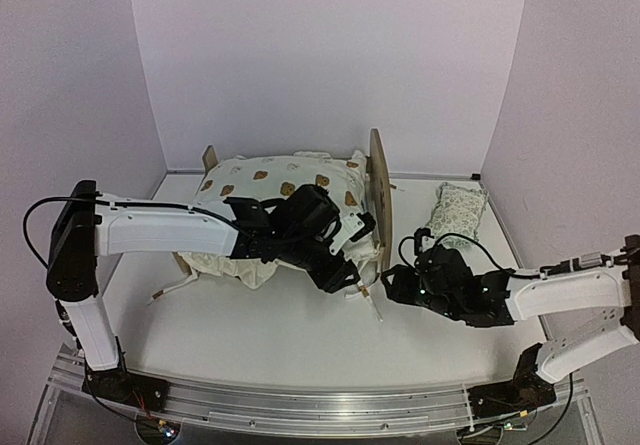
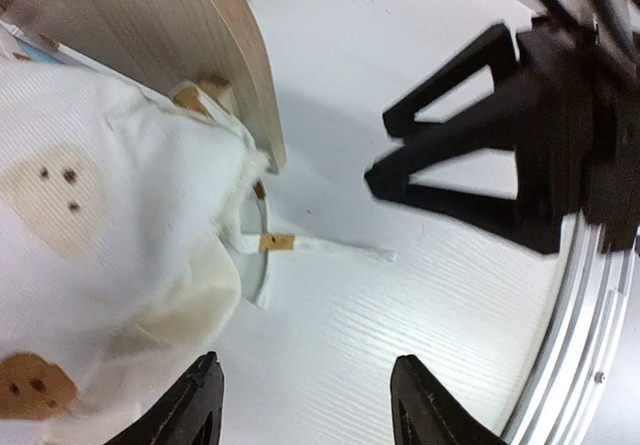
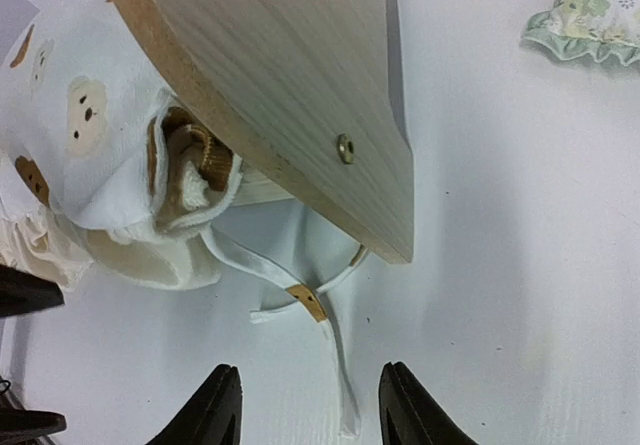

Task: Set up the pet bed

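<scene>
Two sets of fingers spread wide, holding nothing: left end effector, right end effector. Hovering beside the pet bed mid-bench, quilt heaped over it. Probably mid-straightening the quilt. Next up, likely: tuck the trailing tie, then fetch the pillow.

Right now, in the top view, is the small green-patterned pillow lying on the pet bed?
No, the pillow lies on the table, apart from the pet bed and to its right.
</scene>
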Action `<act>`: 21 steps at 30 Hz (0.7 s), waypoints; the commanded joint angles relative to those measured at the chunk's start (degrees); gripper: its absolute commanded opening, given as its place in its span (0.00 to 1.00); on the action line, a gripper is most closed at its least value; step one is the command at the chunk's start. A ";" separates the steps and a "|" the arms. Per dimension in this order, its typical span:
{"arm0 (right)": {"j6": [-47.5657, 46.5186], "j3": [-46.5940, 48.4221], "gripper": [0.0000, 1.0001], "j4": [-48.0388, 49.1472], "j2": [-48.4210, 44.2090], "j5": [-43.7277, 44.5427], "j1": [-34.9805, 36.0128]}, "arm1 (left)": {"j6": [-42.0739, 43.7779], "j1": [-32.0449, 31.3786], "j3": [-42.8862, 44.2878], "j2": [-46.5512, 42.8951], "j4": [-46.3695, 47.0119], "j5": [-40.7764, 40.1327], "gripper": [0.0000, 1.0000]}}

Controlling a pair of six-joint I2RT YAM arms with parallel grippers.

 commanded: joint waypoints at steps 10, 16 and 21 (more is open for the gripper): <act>-2.65 -4.79 0.48 -10.50 -13.78 1.15 0.27 | -9.05 -0.90 -14.90 0.25 18.45 -5.39 0.46; -3.16 -5.82 0.48 -10.98 -15.46 0.88 0.25 | -8.28 -0.83 -12.31 8.58 24.92 -5.00 0.45; -3.51 -6.71 0.48 -12.31 -18.23 0.80 0.23 | -7.85 -0.64 -9.47 13.59 25.96 -5.74 0.42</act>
